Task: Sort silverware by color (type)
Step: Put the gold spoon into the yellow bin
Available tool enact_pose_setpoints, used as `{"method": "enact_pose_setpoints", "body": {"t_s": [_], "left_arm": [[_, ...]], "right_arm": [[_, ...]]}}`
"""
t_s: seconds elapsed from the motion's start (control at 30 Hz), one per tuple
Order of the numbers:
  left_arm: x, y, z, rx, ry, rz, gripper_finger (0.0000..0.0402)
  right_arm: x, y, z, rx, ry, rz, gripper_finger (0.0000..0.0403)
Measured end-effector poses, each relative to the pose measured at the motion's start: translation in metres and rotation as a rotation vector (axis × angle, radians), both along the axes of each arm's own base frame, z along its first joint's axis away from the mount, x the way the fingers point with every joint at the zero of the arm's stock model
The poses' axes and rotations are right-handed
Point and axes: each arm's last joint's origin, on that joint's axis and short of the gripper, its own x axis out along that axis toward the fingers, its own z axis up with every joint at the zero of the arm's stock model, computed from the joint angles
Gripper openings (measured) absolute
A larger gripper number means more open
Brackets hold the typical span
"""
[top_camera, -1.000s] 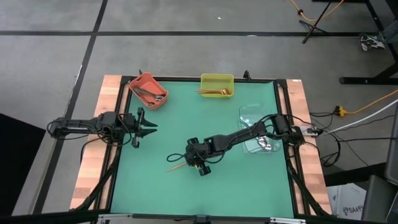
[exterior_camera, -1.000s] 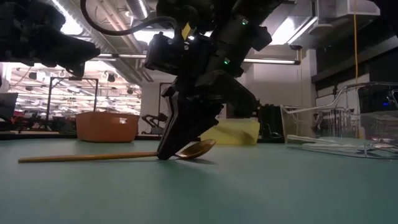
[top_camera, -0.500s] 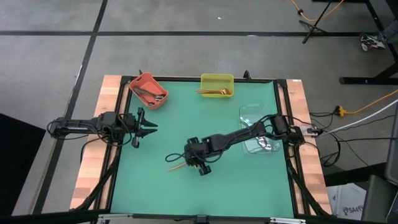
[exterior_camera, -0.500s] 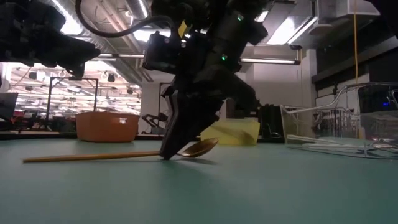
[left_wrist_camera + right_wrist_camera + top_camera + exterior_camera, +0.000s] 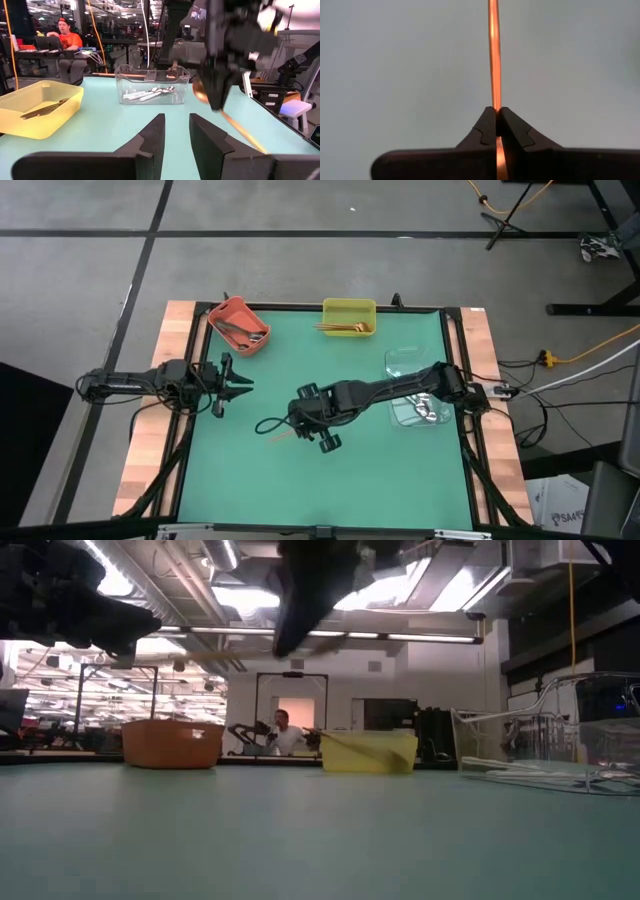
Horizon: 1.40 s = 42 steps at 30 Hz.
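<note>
My right gripper [image 5: 303,420] is over the middle of the green mat, shut on a gold spoon [image 5: 283,434] that is off the table. The left wrist view shows the spoon's bowl [image 5: 199,92] beside the fingers and its handle [image 5: 241,131] running away from them. My left gripper [image 5: 240,385] waits open at the mat's left side, touching nothing. Dark spoons lie in the orange bin [image 5: 238,326], gold ones in the yellow bin [image 5: 349,317], and silver ones in the clear bin [image 5: 415,392]. My right gripper pinches the gold spoon's handle [image 5: 494,100] between its two fingers, close to the bowl end. The fingers come from above, slanting down, and lie across the handle. The spoon is lifted clear of the mat and lies roughly level, with the long handle sticking out past the fingertips.
The three bins stand along the far and right sides of the mat. Wooden rails [image 5: 150,440] and a metal frame border the mat. The mat's middle and near part [image 5: 320,490] are bare. A person sits in the room behind the table [image 5: 280,730].
My right gripper has risen from the mat, moving a little toward the far-left, still shut. The gold spoon, which lay with its bowl and handle on the mat, is now lifted clear and has left the low view's table level.
</note>
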Motion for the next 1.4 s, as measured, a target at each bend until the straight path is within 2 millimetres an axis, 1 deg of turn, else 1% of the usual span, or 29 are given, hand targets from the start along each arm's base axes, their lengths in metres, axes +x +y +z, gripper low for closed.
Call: {"method": "enact_pose_setpoints", "body": {"t_s": [0.2,0.33,0.47,0.7,0.8,1.03,1.23,1.4], "left_arm": [[0.0,0.0,0.0,0.0,0.0,0.0,0.0082],[0.0,0.0,0.0,0.0,0.001,0.0,0.0082],[0.0,0.0,0.0,0.0,0.001,0.0,0.0082],[0.0,0.0,0.0,0.0,0.0,0.0,0.0082],[0.0,0.0,0.0,0.0,0.001,0.0,0.0082],[0.0,0.0,0.0,0.0,0.001,0.0,0.0082],[0.0,0.0,0.0,0.0,0.001,0.0,0.0082],[0.0,0.0,0.0,0.0,0.001,0.0,0.0082]], "right_arm": [[-0.012,-0.006,0.046,-0.093,0.022,-0.031,0.0],[-0.023,-0.012,0.065,-0.161,0.057,-0.054,0.0],[-0.029,-0.024,0.075,-0.17,0.079,-0.077,0.0],[-0.031,-0.058,0.074,-0.204,0.147,-0.102,0.0],[-0.032,-0.081,0.074,-0.219,0.173,-0.127,0.0],[-0.036,-0.151,0.074,-0.205,0.208,-0.248,0.0],[-0.047,-0.209,0.074,-0.151,0.215,-0.294,0.0],[-0.059,-0.264,0.075,-0.087,0.149,-0.349,0.0]]}}
